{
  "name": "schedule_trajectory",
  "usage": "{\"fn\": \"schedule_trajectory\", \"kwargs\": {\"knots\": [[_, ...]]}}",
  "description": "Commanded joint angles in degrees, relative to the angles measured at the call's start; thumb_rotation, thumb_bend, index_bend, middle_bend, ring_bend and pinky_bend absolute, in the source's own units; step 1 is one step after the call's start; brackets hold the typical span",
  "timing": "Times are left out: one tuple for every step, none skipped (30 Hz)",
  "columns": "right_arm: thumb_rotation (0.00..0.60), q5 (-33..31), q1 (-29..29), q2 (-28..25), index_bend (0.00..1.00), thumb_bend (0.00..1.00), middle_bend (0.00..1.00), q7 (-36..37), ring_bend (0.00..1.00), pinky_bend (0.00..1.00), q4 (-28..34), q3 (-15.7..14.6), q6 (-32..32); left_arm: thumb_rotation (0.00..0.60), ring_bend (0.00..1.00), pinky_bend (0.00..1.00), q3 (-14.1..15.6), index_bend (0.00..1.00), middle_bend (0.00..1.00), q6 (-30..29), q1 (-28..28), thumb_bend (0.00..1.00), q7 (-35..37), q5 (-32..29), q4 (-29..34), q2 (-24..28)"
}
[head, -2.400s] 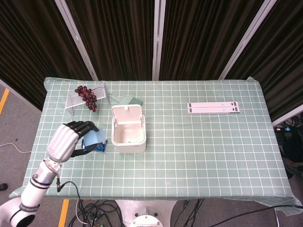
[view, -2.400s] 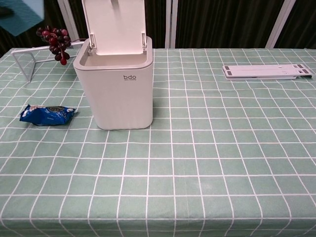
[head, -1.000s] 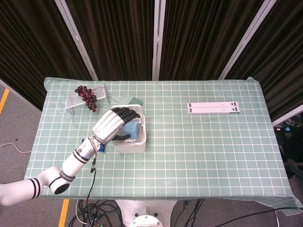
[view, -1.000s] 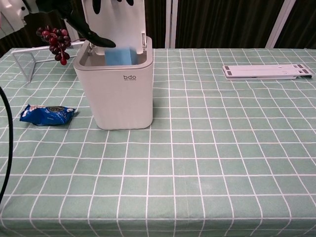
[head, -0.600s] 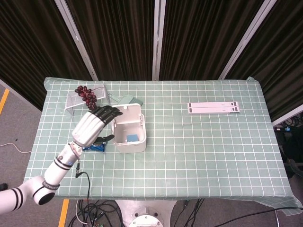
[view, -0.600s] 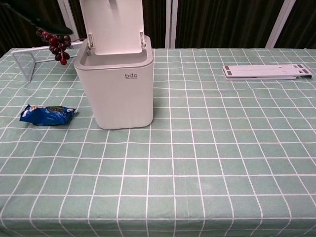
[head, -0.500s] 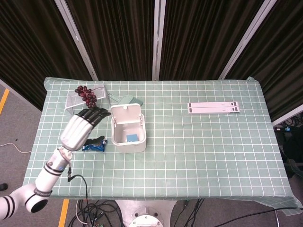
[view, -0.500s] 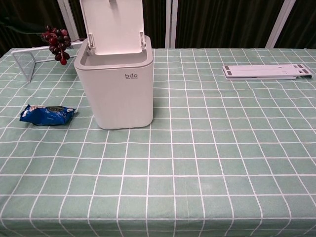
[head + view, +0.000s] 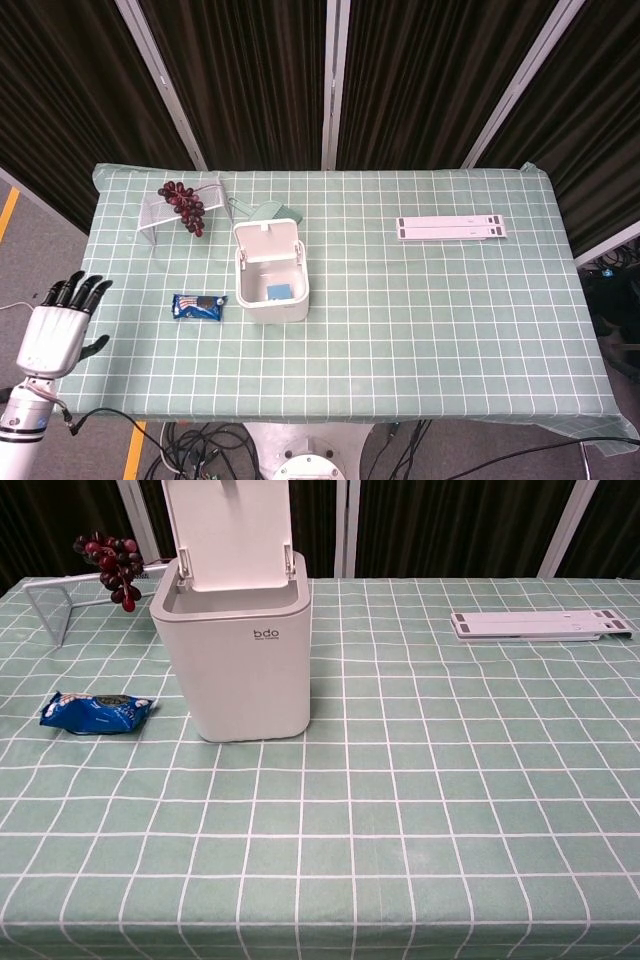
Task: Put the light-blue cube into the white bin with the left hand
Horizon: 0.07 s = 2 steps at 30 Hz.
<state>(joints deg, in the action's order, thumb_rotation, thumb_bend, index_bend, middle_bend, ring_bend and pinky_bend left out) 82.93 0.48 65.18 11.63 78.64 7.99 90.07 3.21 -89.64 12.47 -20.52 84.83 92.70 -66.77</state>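
Your left hand (image 9: 60,332) hangs off the table's edge at about eight o'clock from the white bin (image 9: 271,272), fingers spread, holding nothing. The light-blue cube (image 9: 278,292) lies on the bin's floor, lid up. It looks light, rigid and smooth; opposite flat faces would give the surest hold. Your right hand is out of view.

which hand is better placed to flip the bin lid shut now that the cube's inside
Left, probably. The left hand is open just off the table's left edge, on the same side as the white bin holding the light-blue cube. The right hand shows in neither view.
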Motion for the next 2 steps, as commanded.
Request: {"fn": "schedule_trajectory", "kwargs": {"knots": [[0.6,0.93,-0.19,0.55,0.0,0.18,0.0,-1.86,0.0,0.0,0.51,-0.73,0.54,0.6,0.08,0.19,0.31,0.16,0.14,0.63,-1.79,0.03,1.33,-1.23,-0.2,0.46],[0.6,1.11,-0.17,0.71,0.0,0.18,0.0,-2.26,0.0,0.0,0.48,-0.87,0.57,0.6,0.08,0.19,0.3,0.16,0.14,0.53,-2.1,0.03,2.0,-1.12,-0.5,0.26]]}}
